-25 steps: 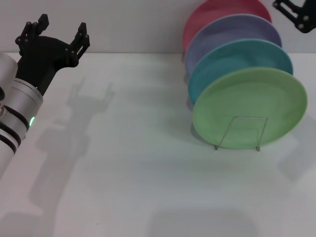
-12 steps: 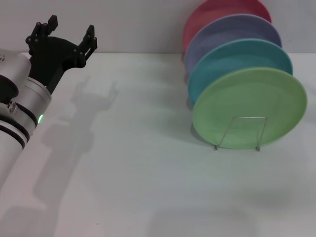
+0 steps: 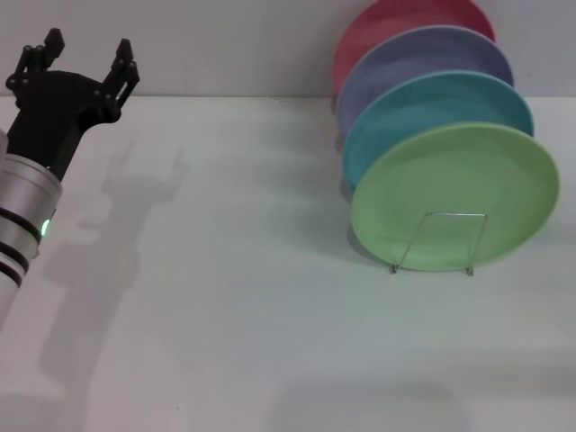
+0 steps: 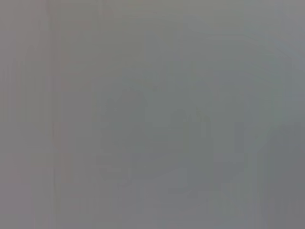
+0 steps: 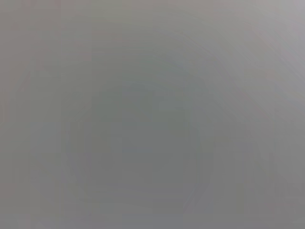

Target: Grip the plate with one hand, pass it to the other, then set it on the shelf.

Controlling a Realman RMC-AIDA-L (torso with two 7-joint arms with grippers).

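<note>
The light-green plate (image 3: 454, 196) stands on edge at the front of a wire rack (image 3: 432, 245) on the right of the white table. My left gripper (image 3: 83, 56), black on a silver arm with a green light, is open and empty at the far left, well away from the plate. My right gripper is out of view. Both wrist views show only plain grey.
Behind the green plate in the rack stand a turquoise plate (image 3: 432, 103), a lavender plate (image 3: 423, 56) and a pink plate (image 3: 396, 18). The white table (image 3: 234, 297) stretches between my left arm and the rack, with a grey wall behind.
My left gripper moved slightly right, then a little back to the left. The right gripper, seen at the top right corner a second ago, has left the view.
</note>
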